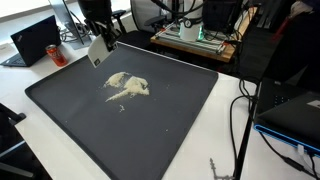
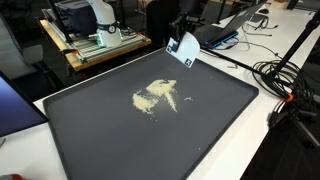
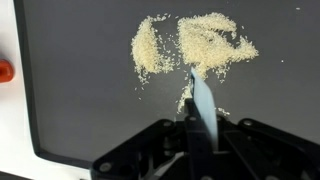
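You have the white card (image 3: 201, 105) clamped between the jaws of your gripper (image 3: 197, 135); in the wrist view it shows edge-on, a thin pale blade running out from the fingers toward the grains (image 3: 195, 45); its far end lies at the near edge of the heap. The grains sit as a pale, loose scatter near the middle of the black tray (image 1: 170, 110), in two lobes with a small trail toward the card. In both exterior views the card hangs tilted near the tray's far rim, apart from the heap; an orange object (image 3: 4, 71) shows just off the tray's edge; a laptop (image 1: 35, 40) stands on the white table (image 1: 225, 125) beyond.
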